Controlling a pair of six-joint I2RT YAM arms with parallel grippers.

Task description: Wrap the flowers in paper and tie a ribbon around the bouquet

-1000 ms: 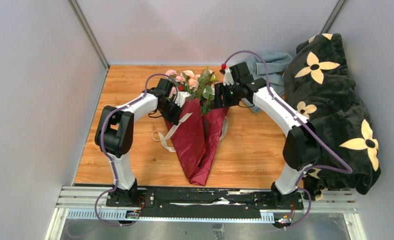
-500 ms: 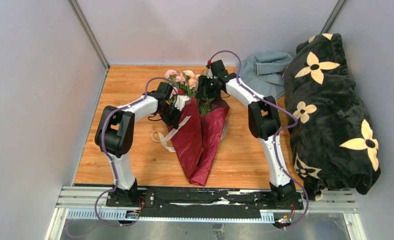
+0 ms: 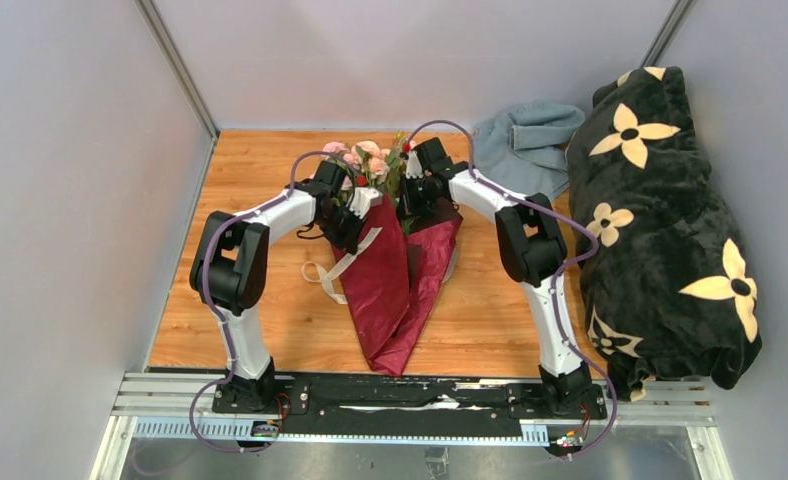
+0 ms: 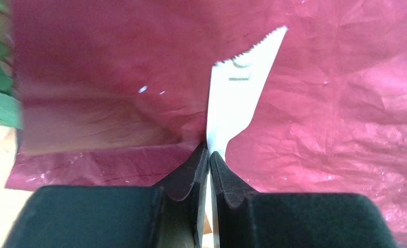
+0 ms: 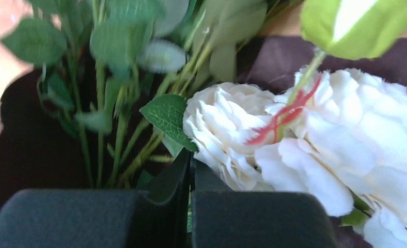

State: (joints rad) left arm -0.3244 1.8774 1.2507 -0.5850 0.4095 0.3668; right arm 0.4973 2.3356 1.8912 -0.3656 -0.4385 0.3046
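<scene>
The bouquet (image 3: 395,290) lies in the middle of the wooden counter (image 3: 490,300), its narrow tip towards the near edge and the flowers (image 3: 365,160) fanning out at the far end. The dark red paper (image 4: 346,113) is folded around the stems as a crinkled cone.

The left tool (image 4: 209,154) sits at the cone's upper left edge. Its fingers are pressed together on the ribbon (image 4: 237,98), whose zigzag-cut cream end sticks up past the fingertips against the paper. In the overhead view the ribbon runs from that tool down and left, and lies in loose loops on the counter just left of the cone. A short piece of it also shows at the cone's right edge.

The right tool (image 5: 190,163) is pushed in among the blooms and greenery from the far right, with its jaws together. A sliver of green shows in the seam between the fingers, but I cannot tell whether a leaf is pinched there. Cream roses and leafy stems fill its wrist view.

A grey-blue cloth (image 3: 525,135) is bunched at the far right corner, beside a black blanket with cream flower shapes (image 3: 670,220)
</scene>
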